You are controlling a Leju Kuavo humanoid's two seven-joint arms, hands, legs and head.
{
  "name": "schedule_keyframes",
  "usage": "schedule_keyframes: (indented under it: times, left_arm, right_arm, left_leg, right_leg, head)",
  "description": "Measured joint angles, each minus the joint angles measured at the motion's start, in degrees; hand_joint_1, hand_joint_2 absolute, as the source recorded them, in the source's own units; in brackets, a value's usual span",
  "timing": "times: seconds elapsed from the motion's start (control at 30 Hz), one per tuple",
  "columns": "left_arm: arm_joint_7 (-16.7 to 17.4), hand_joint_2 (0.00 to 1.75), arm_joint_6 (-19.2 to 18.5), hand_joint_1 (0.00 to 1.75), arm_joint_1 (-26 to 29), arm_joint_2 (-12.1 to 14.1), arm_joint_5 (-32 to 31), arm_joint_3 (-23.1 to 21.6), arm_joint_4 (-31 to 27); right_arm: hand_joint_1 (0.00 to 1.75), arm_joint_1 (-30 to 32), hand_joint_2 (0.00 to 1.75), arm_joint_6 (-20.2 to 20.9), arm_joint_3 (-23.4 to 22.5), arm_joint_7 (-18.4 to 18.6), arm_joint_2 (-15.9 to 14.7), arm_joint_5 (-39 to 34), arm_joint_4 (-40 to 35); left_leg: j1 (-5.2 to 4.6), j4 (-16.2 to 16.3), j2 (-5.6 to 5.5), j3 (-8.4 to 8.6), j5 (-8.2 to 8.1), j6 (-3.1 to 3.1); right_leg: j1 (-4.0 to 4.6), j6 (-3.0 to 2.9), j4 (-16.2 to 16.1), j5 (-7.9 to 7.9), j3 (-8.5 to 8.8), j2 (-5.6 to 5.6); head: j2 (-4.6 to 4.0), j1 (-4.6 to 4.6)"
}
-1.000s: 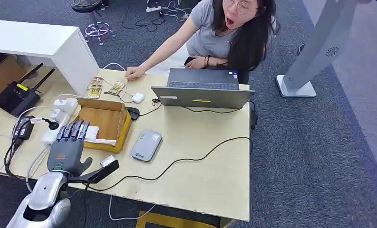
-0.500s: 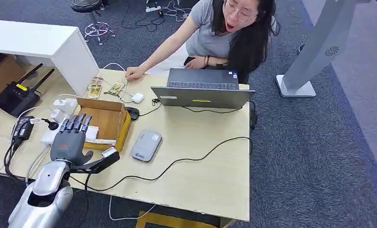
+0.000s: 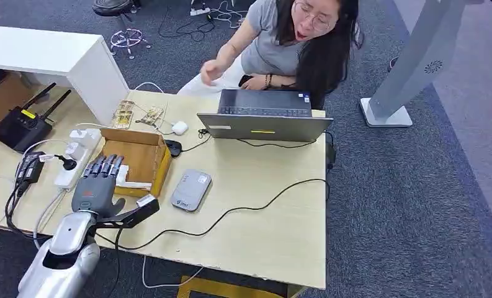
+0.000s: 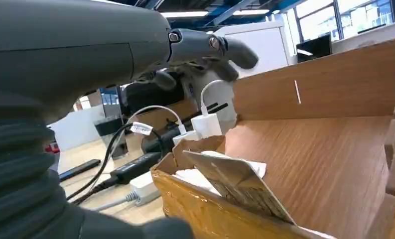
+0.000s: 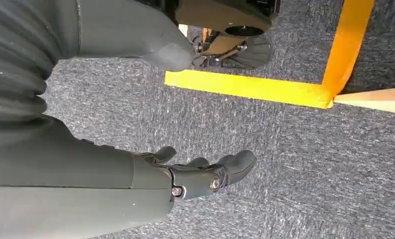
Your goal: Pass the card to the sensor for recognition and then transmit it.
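- router (image 3: 23, 125), black with antennas, far left on the table (image 3: 274, 205), below the white cabinet (image 3: 57, 59)
- white power strip (image 3: 77, 155) and black adapter (image 3: 30, 168) with cables, just left of the box
- left hand (image 3: 95, 189) flat, palm down, fingers (image 3: 107, 166) stretched and apart, holding nothing; fingertips over the near-left edge of the cardboard box (image 3: 138, 158); thumb pointing right toward the sensor
- left wrist view: left hand's fingers (image 4: 220, 47) hover above the box (image 4: 334, 149), nothing held
- card (image 4: 237, 186) leans tilted inside the box against its near wall, white paper under it; in head view the white stuff in the box (image 3: 128, 179) sits right by the fingertips, can't tell card from paper there
- small white-tipped piece (image 3: 145, 200) on the black bracket from the left wrist, can't tell what it is
- two small circuit boards (image 3: 136, 115) behind the box, white mouse (image 3: 180, 128) and dark mouse (image 3: 174, 148) near them
- sensor (image 3: 191, 189), grey rounded pad, flat on the table just right of the box, apart from the hand
- black cable (image 3: 255, 202) runs across the table right of the sensor
- laptop (image 3: 265, 115) open at the far edge; person (image 3: 299, 43) seated behind it, one hand (image 3: 210, 71) raised off the table
- white stand (image 3: 417, 62) on the carpet, far right
- right hand (image 5: 205, 174) hanging over grey carpet (image 5: 285, 149) beside yellow floor tape (image 5: 265, 87), fingers loosely curled, nothing in them
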Motion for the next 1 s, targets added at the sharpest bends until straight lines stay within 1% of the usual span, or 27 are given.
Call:
schedule_keyframes:
  times: [0.3,0.7,0.8,0.87,0.93,1.0]
  left_arm:
    - [-0.96,1.75,0.37,1.75,1.02,-0.20,0.94,0.00,0.79]
    - [-1.01,1.75,0.24,1.75,0.99,-0.17,1.36,0.00,0.79]
    - [-1.40,1.75,3.92,1.75,0.83,-0.20,0.81,0.00,0.79]
    - [-2.41,1.75,6.80,1.75,-0.10,-0.17,0.52,-0.02,0.79]
    - [-3.50,1.75,8.97,1.75,-2.31,-0.11,0.39,-0.02,0.72]
    - [-3.98,1.75,9.36,1.75,-5.50,0.17,0.48,-0.02,0.75]
  right_arm:
    - [0.00,0.01,1.75,0.37,-0.02,0.07,0.00,0.15,0.00]
    - [0.00,0.01,1.75,0.85,-0.02,-0.22,0.00,0.04,0.00]
    - [0.00,0.01,1.75,1.09,-0.02,-0.68,0.00,0.11,0.00]
    - [0.00,0.01,1.75,1.18,-0.02,-0.77,0.00,0.28,0.00]
    - [0.00,-0.04,1.75,1.33,-0.02,-0.87,0.00,0.61,0.00]
    - [0.00,-0.10,1.75,1.46,0.00,-0.96,0.00,0.96,0.00]
  left_leg:
    - [0.00,0.00,0.00,0.00,0.00,0.00]
    - [0.00,0.00,0.00,0.02,0.00,0.00]
    - [0.00,0.01,0.00,0.02,0.00,0.00]
    - [0.01,0.02,-0.02,0.01,0.03,0.01]
    - [0.01,0.02,-0.06,-0.01,0.07,0.03]
    - [0.01,0.02,-0.07,-0.01,0.10,0.00]
  right_leg:
    - [0.00,0.00,0.00,0.00,-0.01,0.00]
    - [0.00,0.00,0.00,0.00,0.02,0.00]
    - [0.00,0.00,0.00,0.00,-0.01,0.01]
    - [0.00,0.00,0.00,0.00,-0.02,-0.02]
    - [0.00,0.01,0.00,0.01,-0.01,-0.08]
    - [0.00,0.01,0.00,0.05,-0.01,-0.08]
  head:
    - [0.00,0.00]
    - [0.00,0.00]
    - [0.00,0.00]
    - [0.00,0.00]
    - [0.00,0.02]
    - [0.00,0.02]
